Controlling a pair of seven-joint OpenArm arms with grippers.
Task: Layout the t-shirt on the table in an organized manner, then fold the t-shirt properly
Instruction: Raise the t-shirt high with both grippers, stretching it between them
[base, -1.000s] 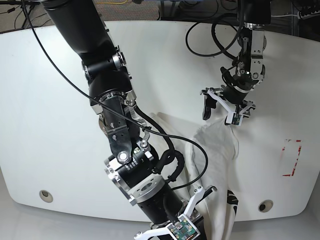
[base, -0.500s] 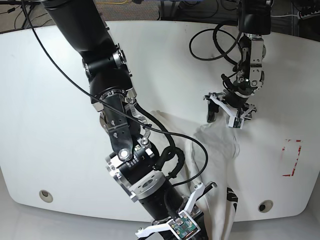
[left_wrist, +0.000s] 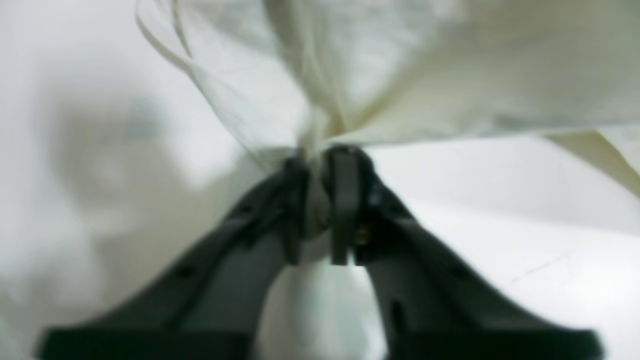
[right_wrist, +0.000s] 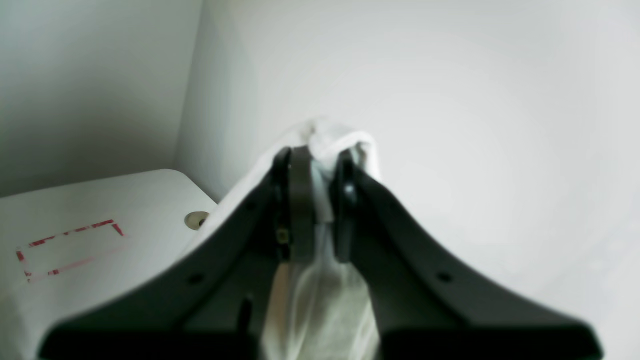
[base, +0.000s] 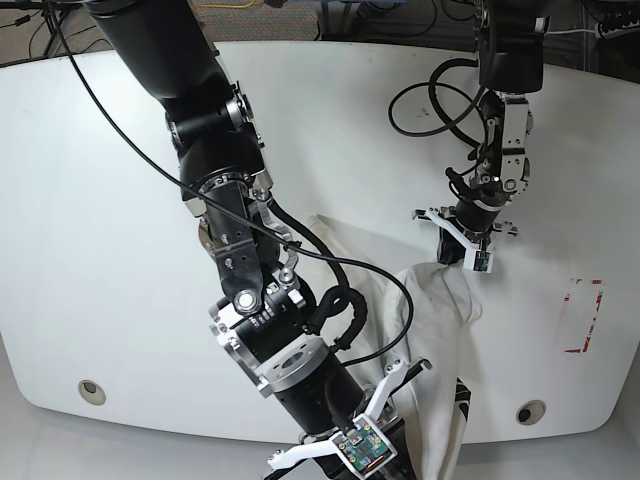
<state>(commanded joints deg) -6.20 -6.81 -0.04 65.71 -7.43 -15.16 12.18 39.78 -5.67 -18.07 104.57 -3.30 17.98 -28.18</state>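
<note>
The white t-shirt lies bunched on the table and hangs over its front edge, with a black print showing low down. My left gripper sits at the shirt's upper end. In the left wrist view the left gripper is shut on a gathered pinch of the t-shirt. In the right wrist view the right gripper is shut on a fold of the t-shirt beyond the table's front edge. In the base view its fingertips are hidden below the wrist.
Red tape marks lie at the table's right end, also seen as red tape marks. Round holes sit near the front edge. The thick right arm and its cables cross the table's middle.
My left gripper, open above the shirt a second ago, came down onto its upper end and shut on the cloth. The right arm shifted only slightly.
</note>
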